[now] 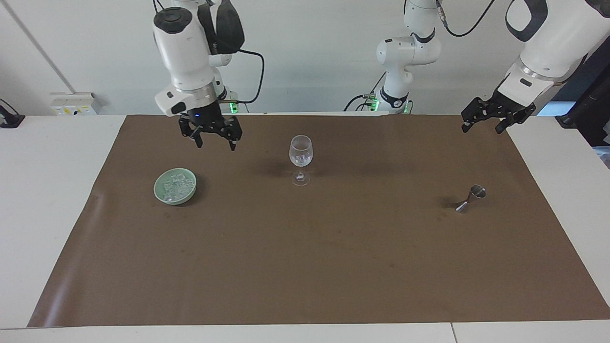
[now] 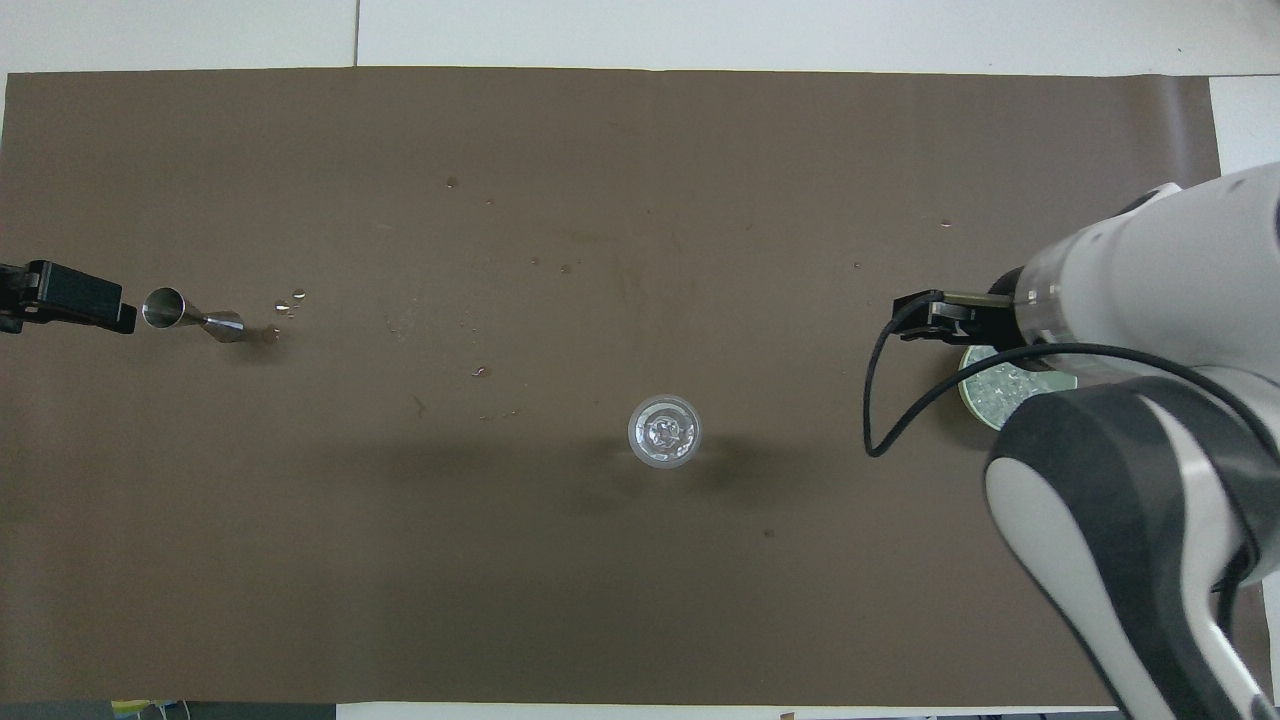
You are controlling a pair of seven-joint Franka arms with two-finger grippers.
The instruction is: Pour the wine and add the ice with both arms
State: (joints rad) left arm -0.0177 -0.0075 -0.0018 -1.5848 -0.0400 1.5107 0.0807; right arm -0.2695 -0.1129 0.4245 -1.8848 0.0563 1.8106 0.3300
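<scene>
dish (image 1: pixel 175 186) pale green | mat (image 1: pixel 314 257) plain brown | jigger (image 1: pixel 470 198) silver

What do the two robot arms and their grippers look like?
Both arms are glossy white jointed tubes with dark grey round joint caps and loose black cables. The right gripper and the left gripper are black, skeletal two-finger claws; a small blue light shows on the right one.

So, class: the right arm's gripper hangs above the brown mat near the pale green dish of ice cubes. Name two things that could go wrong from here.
1. The small clear ice cubes lie heaped in the shallow pale green dish; the open right gripper might pinch one badly and drop it, or nudge the dish.
2. The tall clear stemmed wine glass stands unsupported mid-mat; a carried cube or passing fingers could tip it. The left gripper waits high near the small steel jigger.
</scene>
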